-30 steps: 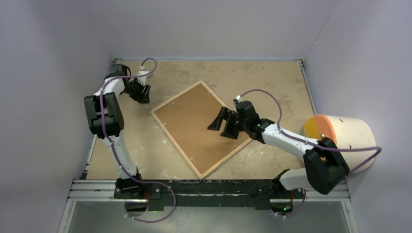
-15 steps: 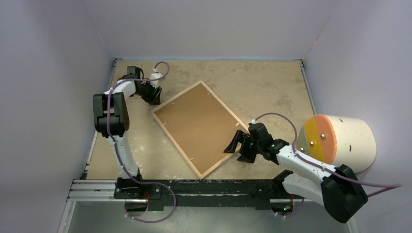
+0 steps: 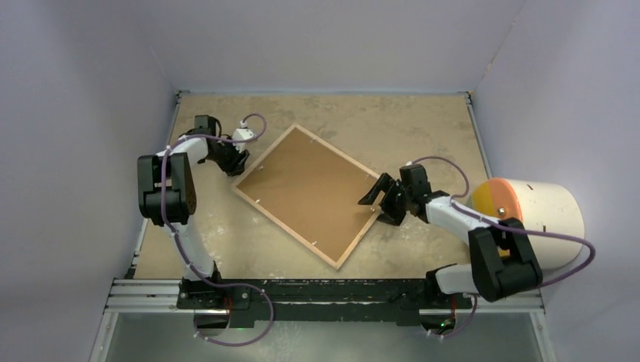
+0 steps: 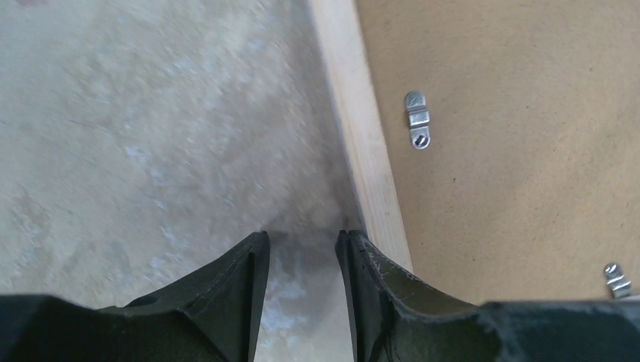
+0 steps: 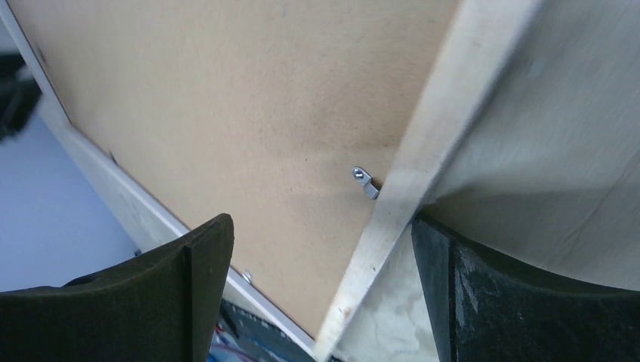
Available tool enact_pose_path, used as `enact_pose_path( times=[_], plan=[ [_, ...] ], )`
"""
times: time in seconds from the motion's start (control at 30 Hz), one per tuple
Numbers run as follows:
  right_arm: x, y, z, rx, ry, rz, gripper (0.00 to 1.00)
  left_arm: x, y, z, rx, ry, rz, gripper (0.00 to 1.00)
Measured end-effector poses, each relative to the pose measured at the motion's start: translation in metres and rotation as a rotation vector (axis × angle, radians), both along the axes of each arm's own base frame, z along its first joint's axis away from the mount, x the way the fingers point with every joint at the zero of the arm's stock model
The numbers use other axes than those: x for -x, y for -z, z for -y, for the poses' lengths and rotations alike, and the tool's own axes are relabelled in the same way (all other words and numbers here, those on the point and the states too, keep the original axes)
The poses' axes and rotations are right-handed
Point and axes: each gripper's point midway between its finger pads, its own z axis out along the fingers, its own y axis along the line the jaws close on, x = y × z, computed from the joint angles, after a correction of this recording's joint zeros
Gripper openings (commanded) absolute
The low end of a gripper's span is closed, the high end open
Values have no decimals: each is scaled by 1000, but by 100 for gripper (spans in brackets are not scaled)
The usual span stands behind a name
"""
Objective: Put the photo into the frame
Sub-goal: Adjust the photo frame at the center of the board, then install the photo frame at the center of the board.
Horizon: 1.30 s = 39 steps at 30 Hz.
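Both jaws empty | top: frame [image 3: 284,225] lies back-up in the middle of table [image 3: 423,128], photo not visible | left wrist: left gripper [image 4: 302,237] narrowly parted beside rail [image 4: 362,143] | right wrist: right gripper [image 5: 321,226] spread wide, straddling rail; likely turn clips [image 5: 366,181] aside before lifting backing board [image 5: 226,113].

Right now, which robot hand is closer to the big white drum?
The right hand. It is at the frame's right edge, the side facing the drum; the left hand is across the frame at its left corner.
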Motion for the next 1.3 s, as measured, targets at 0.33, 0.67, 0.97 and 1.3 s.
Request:
enact_pose_path(
  times=[0.33,0.67,0.97,1.3],
  plan=[
    [-104,-1,46,120,117,71,86,93,0,22,-6,206,-112,44],
    [-161,-66,46,153,149,287,77,177,-11,50,172,282,-395,41],
    [-100,-92,-131,-99,-191,374,75,161,-17,52,333,195,-460,35],
    [-30,-40,-261,-203,-453,243,69,160,-4,52,328,133,-485,26]
  ],
)
